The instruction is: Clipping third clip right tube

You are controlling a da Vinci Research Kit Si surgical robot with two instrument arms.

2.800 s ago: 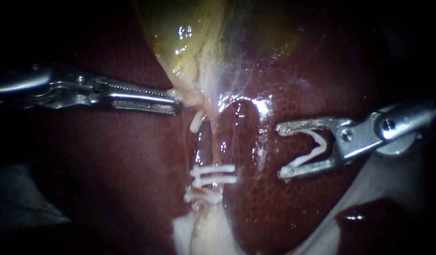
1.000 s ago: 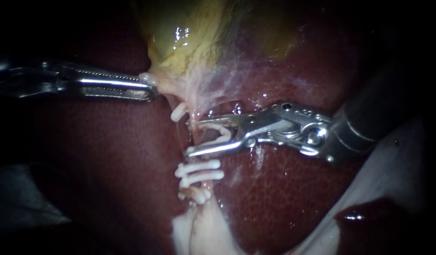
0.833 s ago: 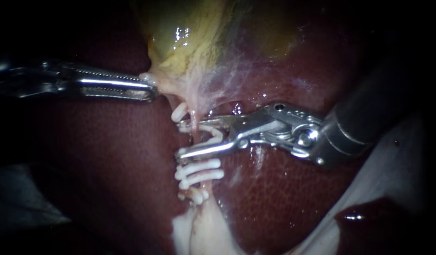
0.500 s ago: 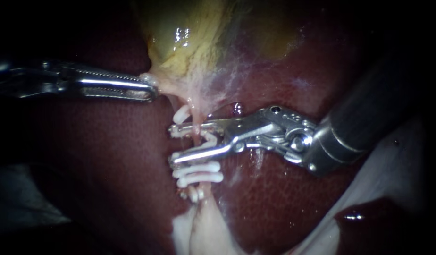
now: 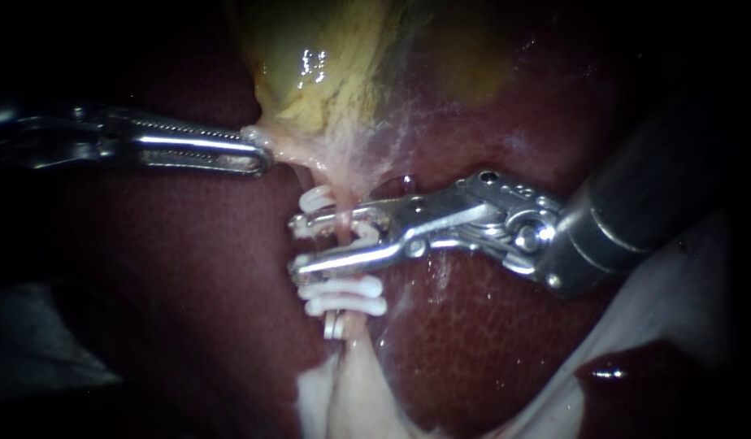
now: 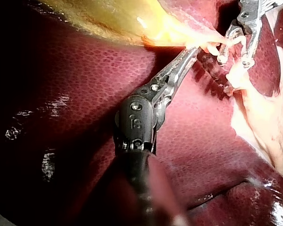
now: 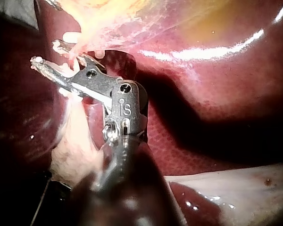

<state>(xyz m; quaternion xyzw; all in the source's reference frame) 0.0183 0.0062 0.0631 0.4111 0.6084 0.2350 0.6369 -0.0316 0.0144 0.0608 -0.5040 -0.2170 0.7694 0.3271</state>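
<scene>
My left instrument (image 5: 258, 154) comes in from the left, its jaws shut on the pale tissue at the bottom of the yellow gallbladder (image 5: 327, 65); the left wrist view shows that same hold (image 6: 193, 52). My right instrument (image 5: 298, 242) lies across the thin pink tube (image 5: 340, 218) under the gallbladder. Its jaws stand one on each side of the tube, narrowed onto a white clip (image 5: 363, 236) held between them. Just below them, two white clips (image 5: 343, 286) cross the tube. Another white clip (image 5: 314, 197) sits just above the upper jaw. In the right wrist view the jaw tips (image 7: 47, 54) reach past the tube.
Dark red liver (image 5: 473, 341) surrounds the site. Pale tissue (image 5: 351, 390) continues down from the clipped tube. A whitish band (image 5: 660, 317) runs along the lower right under my right instrument's shaft. My right instrument's jaws (image 6: 234, 60) also show ahead of my left instrument in the left wrist view.
My right instrument has come in from the right with its clip, slid its jaws over the tube above the two clips, and narrowed them. My left instrument has pulled the gallbladder tissue slightly left.
</scene>
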